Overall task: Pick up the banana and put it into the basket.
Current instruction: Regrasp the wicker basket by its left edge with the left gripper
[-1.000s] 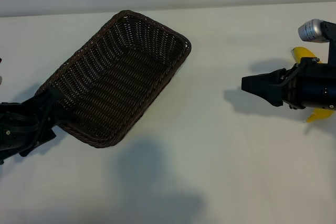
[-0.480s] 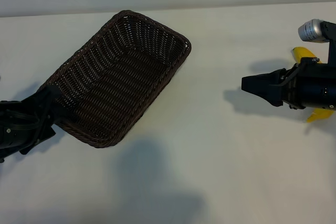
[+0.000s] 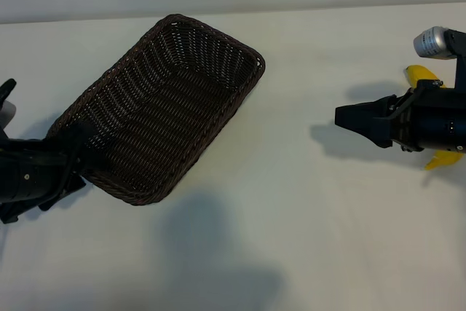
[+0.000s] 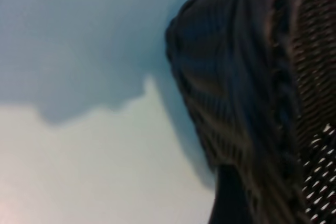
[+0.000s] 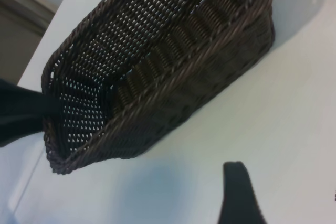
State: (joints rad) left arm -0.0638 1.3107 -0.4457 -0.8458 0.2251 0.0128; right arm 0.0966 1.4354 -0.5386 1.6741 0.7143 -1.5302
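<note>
Banana (image 3: 423, 75) mostly hidden behind right tool (image 3: 339, 116) — ends showing.

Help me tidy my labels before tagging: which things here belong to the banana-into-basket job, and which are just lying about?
Belongs to the job:
- banana, on the table under the right arm
- basket, empty
- left gripper, at the basket's near corner
- right gripper, holding nothing

Lying about:
- nothing but the bare white table

Dark brown woven basket (image 3: 164, 107); yellow banana (image 3: 424, 75); white table (image 3: 306, 216).
</note>
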